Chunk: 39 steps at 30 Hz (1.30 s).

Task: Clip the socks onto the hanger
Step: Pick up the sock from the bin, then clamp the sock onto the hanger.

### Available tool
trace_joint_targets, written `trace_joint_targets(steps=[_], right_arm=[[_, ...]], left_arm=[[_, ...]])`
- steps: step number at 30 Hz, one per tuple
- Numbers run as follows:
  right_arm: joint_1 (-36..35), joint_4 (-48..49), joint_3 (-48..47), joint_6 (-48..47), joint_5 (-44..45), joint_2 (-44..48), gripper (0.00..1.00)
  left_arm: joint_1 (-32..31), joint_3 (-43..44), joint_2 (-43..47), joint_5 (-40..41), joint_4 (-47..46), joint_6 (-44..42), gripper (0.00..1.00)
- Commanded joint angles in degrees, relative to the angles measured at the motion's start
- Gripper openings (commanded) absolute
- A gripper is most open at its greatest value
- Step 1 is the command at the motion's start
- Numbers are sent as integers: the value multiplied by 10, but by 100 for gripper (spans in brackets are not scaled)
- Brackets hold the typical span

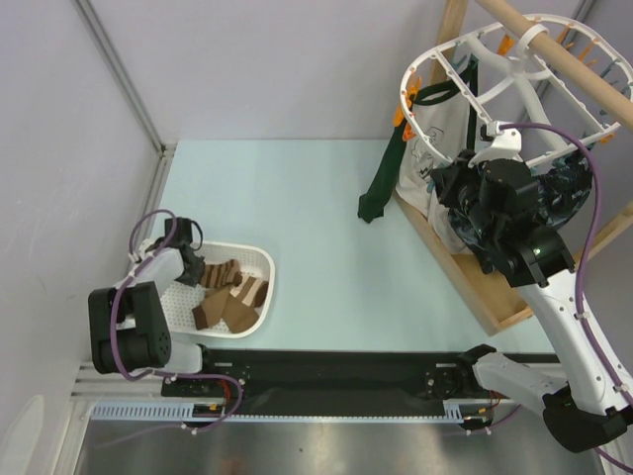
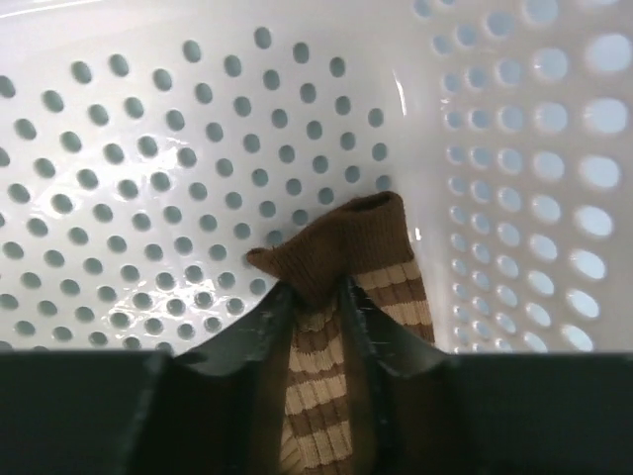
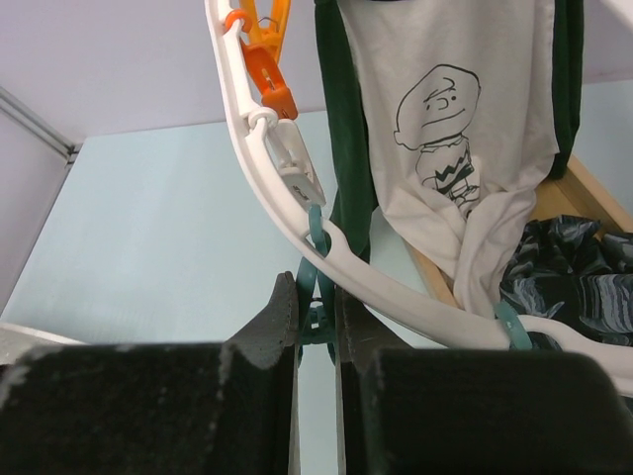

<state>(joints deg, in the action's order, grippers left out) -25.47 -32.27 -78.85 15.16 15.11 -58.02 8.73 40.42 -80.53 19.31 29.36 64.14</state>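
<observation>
Several brown socks with tan stripes [image 1: 229, 295] lie in a white perforated basket [image 1: 265, 259] at the near left. My left gripper [image 1: 194, 265] is down in the basket, shut on one striped sock [image 2: 331, 336] by its brown cuff. The white ring hanger [image 1: 435, 59] with orange clips [image 1: 400, 114] hangs at the far right. My right gripper [image 1: 465, 198] is up at its rim [image 3: 287, 213], shut on a teal clip [image 3: 316, 297] that hangs from the ring.
A cream printed shirt with long dark green sleeves hangs from the hanger. A dark patterned cloth [image 3: 564, 272] lies by the wooden stand [image 1: 465, 277]. A wooden rod [image 1: 564, 49] carries the hanger.
</observation>
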Motion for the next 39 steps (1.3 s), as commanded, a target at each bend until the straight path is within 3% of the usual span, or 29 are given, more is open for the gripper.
trace_joint_targets(steps=[1, 3, 6, 9, 14, 16, 20, 24, 30, 39], right_arm=[[2, 5, 0, 3, -20, 1, 0], [1, 5, 1, 5, -21, 0, 0], [1, 4, 1, 5, -22, -2, 0], [1, 5, 1, 5, -23, -3, 0], [0, 3, -2, 4, -32, -6, 0], [0, 2, 0, 1, -33, -7, 0], [0, 1, 1, -3, -40, -4, 0], [-1, 4, 2, -1, -67, 1, 0], [2, 9, 5, 0, -110, 9, 0], [10, 26, 5, 36, -177, 11, 0]], left_arm=[[11, -18, -5, -7, -28, -2, 27], [13, -23, 7, -7, -32, -11, 13], [13, -28, 47, -15, -31, -40, 0], [11, -25, 91, -30, -10, -87, 0], [-34, 4, 263, -59, 1, -182, 0], [-82, 23, 310, -74, -32, -240, 0], [-179, 37, 387, -212, -158, -338, 0], [-278, 92, 328, -358, -248, -431, 0], [-447, 225, 224, -420, -257, -604, 0], [-498, 349, 34, -535, -310, -624, 0]])
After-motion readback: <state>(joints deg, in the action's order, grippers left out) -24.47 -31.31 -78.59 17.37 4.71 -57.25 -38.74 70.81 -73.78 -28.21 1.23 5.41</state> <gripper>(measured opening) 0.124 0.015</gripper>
